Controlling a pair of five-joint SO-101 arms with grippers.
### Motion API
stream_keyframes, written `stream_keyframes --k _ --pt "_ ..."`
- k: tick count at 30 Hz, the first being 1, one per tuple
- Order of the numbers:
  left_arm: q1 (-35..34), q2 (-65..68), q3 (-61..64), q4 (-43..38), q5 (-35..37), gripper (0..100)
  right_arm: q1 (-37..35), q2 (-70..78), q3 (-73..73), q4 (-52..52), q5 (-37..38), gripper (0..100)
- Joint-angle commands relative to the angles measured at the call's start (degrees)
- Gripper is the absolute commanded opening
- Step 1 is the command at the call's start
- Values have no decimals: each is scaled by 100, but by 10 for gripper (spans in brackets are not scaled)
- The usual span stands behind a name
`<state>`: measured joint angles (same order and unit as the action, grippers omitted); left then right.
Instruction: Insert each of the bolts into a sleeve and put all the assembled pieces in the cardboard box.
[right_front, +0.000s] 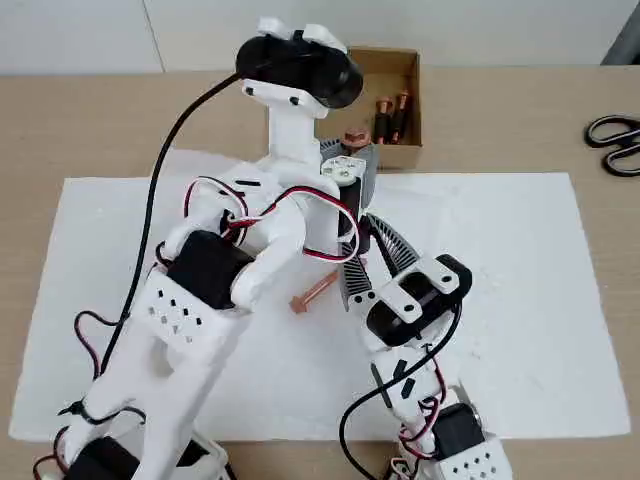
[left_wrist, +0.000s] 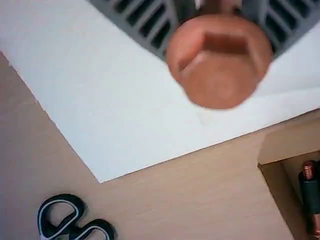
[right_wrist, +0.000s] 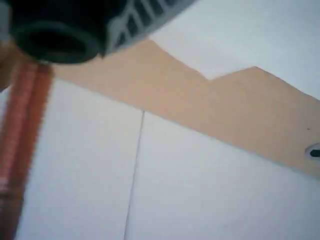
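Observation:
My left gripper (right_front: 352, 165) is shut on a copper bolt (right_front: 355, 137), just in front of the cardboard box (right_front: 412, 75). The bolt's hex head (left_wrist: 217, 60) sits between the grey fingers (left_wrist: 145, 20). My right gripper (right_front: 365, 250) is shut on a black sleeve (right_front: 361, 236) close below the left gripper, over the white sheet. The sleeve's open end (right_wrist: 55, 37) faces the camera. A threaded copper shaft (right_wrist: 22, 145) runs beside the sleeve, outside it. A second bolt (right_front: 314, 292) lies loose on the sheet. Assembled pieces (right_front: 391, 118) lie in the box.
A white sheet (right_front: 520, 300) covers the middle of the wooden table. Black-handled scissors (right_front: 615, 142) lie at the far right edge, also seen off the sheet's corner as scissors (left_wrist: 70, 225). The box corner (left_wrist: 292, 185) holds an assembled piece (left_wrist: 307, 192).

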<state>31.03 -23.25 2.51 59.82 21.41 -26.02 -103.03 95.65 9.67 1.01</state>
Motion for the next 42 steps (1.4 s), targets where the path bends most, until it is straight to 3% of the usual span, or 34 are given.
stream_keyframes --k 1,12,38,42 --pt "35 -492 -13 -35 35 6 -4 -75 -35 -136 44 4" --pt "53 -765 303 237 220 6 -4 -75 -18 -136 44 4" --pt "237 -756 769 -246 193 6 -4 -75 -18 -136 44 4" --pt "176 -765 945 -360 -62 6 -4 -75 -26 -136 44 4"
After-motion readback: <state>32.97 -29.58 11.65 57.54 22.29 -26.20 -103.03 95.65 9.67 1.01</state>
